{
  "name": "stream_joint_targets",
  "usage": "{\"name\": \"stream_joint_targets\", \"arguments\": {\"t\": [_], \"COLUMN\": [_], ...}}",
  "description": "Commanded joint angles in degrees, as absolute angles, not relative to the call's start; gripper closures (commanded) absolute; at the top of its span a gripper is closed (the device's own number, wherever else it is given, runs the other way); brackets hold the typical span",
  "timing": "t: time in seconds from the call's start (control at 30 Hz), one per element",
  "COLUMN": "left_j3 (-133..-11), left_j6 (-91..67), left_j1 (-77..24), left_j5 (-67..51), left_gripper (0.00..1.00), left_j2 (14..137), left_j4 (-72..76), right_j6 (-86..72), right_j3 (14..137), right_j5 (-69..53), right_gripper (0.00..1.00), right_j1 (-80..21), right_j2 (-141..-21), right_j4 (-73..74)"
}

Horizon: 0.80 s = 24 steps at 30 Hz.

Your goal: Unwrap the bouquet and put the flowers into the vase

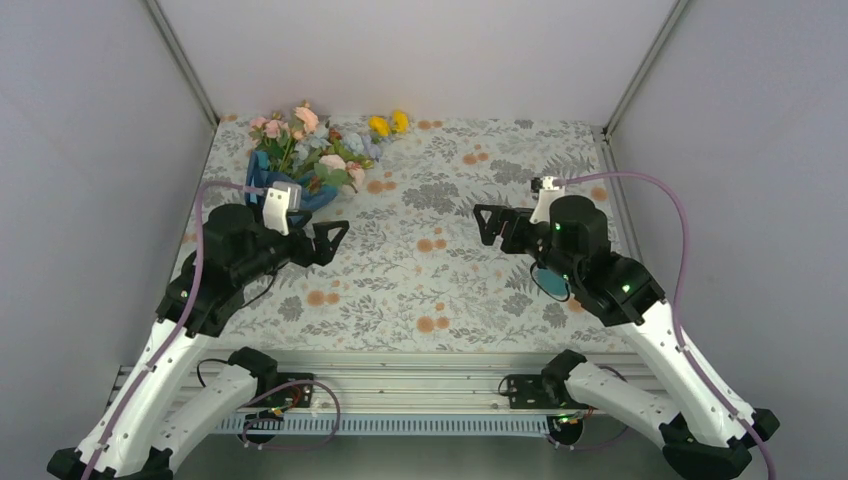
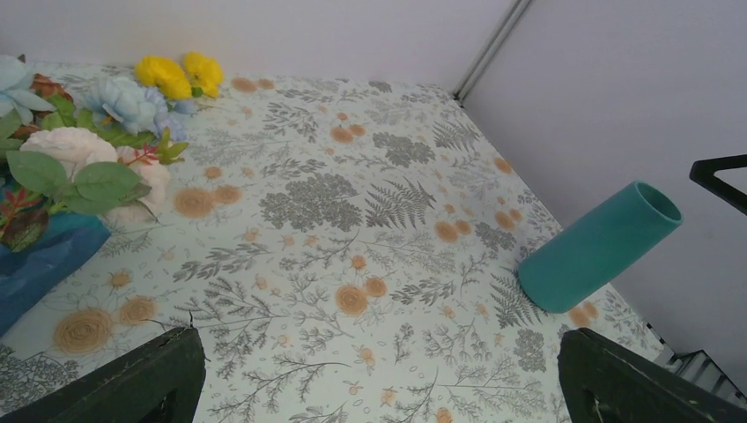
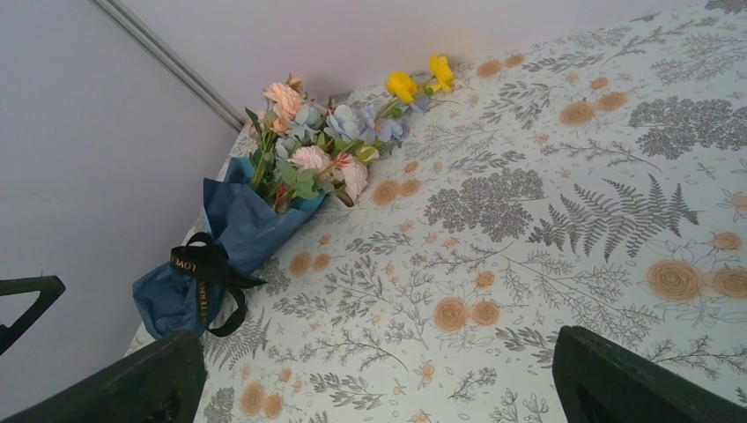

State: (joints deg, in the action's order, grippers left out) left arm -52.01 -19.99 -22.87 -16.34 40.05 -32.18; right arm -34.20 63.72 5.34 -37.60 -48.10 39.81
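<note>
So, way over in the far left corner the bouquet lay flat on the tablecloth. Its stem end was bundled in crinkly blue paper with a black ribbon tied round it, so it wasn't unwrapped yet. The flowers fanned out of the paper toward the back wall: pink and peach ones, pale blue ones, and two yellow ones sticking out furthest to the right. Just beside the paper, on the near side, the left gripper hung over the cloth with its jaws spread wide and nothing between them. Its own camera showed only printed cloth between the two fingers. Over on the right half, the right gripper pointed left toward the bouquet, well apart from it, jaws also wide apart and empty. The vase sat on the cloth on the right side, well away from the bouquet. From above it was mostly hidden under the right arm, with only a bit of teal showing.
</note>
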Motion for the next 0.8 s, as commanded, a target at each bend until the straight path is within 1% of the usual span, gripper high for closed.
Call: {"name": "stream_joint_targets", "arguments": {"t": [0.0, 0.07, 0.27, 0.37, 0.47, 0.57, 0.6, 0.77], "left_j3": [-51.2, -50.9, -49.3, -48.5, -47.8, -46.8, -46.5, -45.6], "left_j6": [-18.5, -18.0, -16.9, -16.1, -15.6, -14.8, -14.6, -14.3], "left_j1": [-22.5, -22.5, -22.5, -22.5, -22.5, -22.5, -22.5, -22.5], "left_j5": [-15.1, -14.4, -11.9, -11.2, -11.7, -12.0, -12.2, -12.9], "left_gripper": [0.00, 0.00, 0.00, 0.00, 0.00, 0.00, 0.00, 0.00], "left_j2": [39.6, 39.9, 39.9, 40.1, 40.4, 40.3, 40.1, 40.7], "left_j4": [-31.4, -31.5, -31.9, -31.7, -31.3, -30.8, -30.5, -30.0], "right_j6": [-35.1, -35.0, -37.0, -40.7, -40.8, -39.1, -38.3, -33.9], "right_j3": [64.8, 66.2, 73.1, 77.7, 80.3, 81.7, 82.1, 81.0], "right_j5": [7.9, 10.1, 24.2, 32.8, 36.8, 38.0, 37.4, 34.2], "right_gripper": [0.01, 0.01, 0.01, 0.08, 0.17, 0.32, 0.35, 0.36], "right_j1": [-38.2, -38.3, -38.2, -38.1, -36.7, -32.2, -30.4, -22.1], "right_j2": [-47.3, -47.9, -51.2, -55.1, -58.9, -62.0, -62.7, -65.1], "right_j4": [41.1, 43.0, 55.7, 64.1, 68.9, 71.3, 71.5, 69.9]}}
